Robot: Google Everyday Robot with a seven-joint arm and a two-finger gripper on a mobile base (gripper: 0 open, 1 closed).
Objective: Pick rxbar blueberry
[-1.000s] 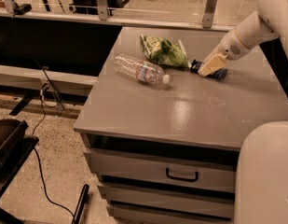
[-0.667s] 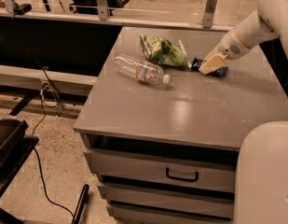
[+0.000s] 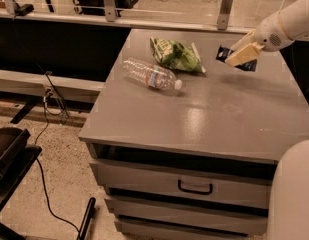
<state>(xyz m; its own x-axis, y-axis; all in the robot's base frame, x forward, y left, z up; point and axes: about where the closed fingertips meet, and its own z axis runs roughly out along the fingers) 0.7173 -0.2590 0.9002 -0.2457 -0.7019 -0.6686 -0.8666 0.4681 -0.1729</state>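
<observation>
The rxbar blueberry (image 3: 223, 52), a small flat dark navy wrapper, is held tilted a little above the back right of the grey cabinet top (image 3: 204, 119). My gripper (image 3: 235, 57), with pale fingers, comes in from the upper right on a white arm (image 3: 289, 21) and is shut on the bar. Part of the wrapper shows on each side of the fingers. A faint shadow lies on the top below it.
A green-and-white snack bag (image 3: 175, 55) lies just left of the bar. A clear water bottle (image 3: 151, 75) lies on its side further left. Drawers with a handle (image 3: 195, 187) are below. A glass railing stands behind, and a cable (image 3: 46, 134) runs over the floor.
My gripper has risen and moved slightly right, and the navy bar has come up off the cabinet top with it. The bottle and bag have not moved.
</observation>
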